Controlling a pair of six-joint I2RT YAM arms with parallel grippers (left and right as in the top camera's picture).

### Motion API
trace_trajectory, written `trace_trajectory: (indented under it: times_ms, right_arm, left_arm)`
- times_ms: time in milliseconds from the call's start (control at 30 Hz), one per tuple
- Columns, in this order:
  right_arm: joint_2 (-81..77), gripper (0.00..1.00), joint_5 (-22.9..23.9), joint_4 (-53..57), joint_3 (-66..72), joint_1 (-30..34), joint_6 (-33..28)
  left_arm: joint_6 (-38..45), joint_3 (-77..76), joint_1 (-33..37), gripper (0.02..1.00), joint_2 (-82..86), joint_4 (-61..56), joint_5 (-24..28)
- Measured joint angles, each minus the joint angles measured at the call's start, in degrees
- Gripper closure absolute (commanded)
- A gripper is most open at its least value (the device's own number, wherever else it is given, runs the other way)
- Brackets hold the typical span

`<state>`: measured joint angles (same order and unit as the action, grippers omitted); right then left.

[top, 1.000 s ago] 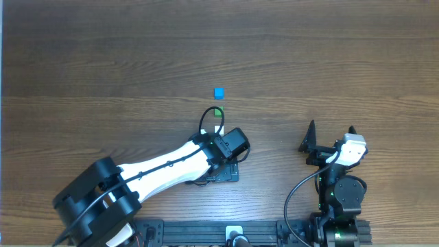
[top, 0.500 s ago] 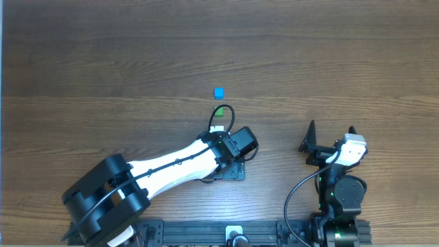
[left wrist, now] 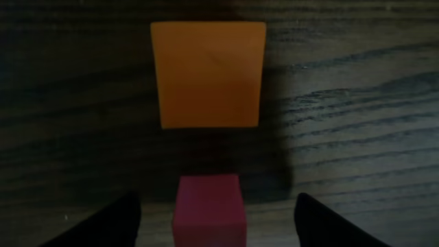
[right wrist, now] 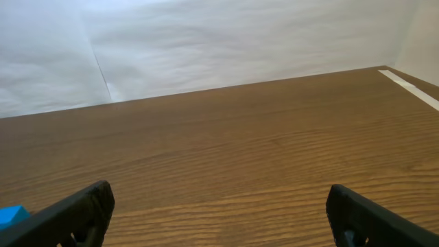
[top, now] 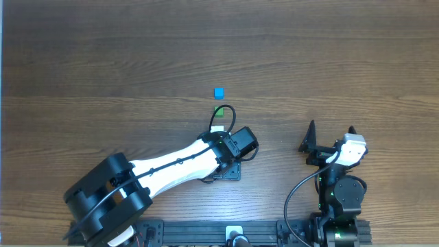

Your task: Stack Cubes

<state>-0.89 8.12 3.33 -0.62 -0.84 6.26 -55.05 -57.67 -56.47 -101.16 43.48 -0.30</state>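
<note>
near the middle of the bench (top: 103, 55), the left gripper (left wrist: 216, 206) hangs low with its jaws wide apart. a red cube (left wrist: 209, 213) sits between them, touching neither finger, and an orange cube (left wrist: 208, 74) lies just beyond it. farther from the near edge lie a green cube (top: 219, 112), then a blue cube (top: 219, 92). right of the middle, the right gripper (top: 329, 132) hangs still above the bench with jaws spread.

Even, bright light fills the top view, with soft short shadows on the counter (top: 103, 55). The left wrist view is very dim, its orange cube (left wrist: 208, 74) standing out of deep shadow. The right wrist view is bright
</note>
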Motion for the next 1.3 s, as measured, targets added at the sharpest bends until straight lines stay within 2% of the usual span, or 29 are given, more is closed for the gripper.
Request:
trace_trajectory:
  times_ms: [500, 900, 967, 1300]
  right_arm:
    - [0.0, 0.007, 0.0, 0.0, 0.0, 0.0, 0.0]
    - [0.0, 0.007, 0.0, 0.0, 0.0, 0.0, 0.0]
    - [0.0, 0.007, 0.0, 0.0, 0.0, 0.0, 0.0]
    - [0.0, 0.009, 0.0, 0.0, 0.0, 0.0, 0.0]
  left_arm:
    - [0.0, 0.0, 0.0, 0.619, -0.1, 0.0, 0.0]
    - [0.0, 0.0, 0.0, 0.695, -0.1, 0.0, 0.0]
    - [0.0, 0.0, 0.0, 0.733, -0.1, 0.0, 0.0]
    - [0.0, 0.0, 0.0, 0.768, -0.1, 0.0, 0.0]
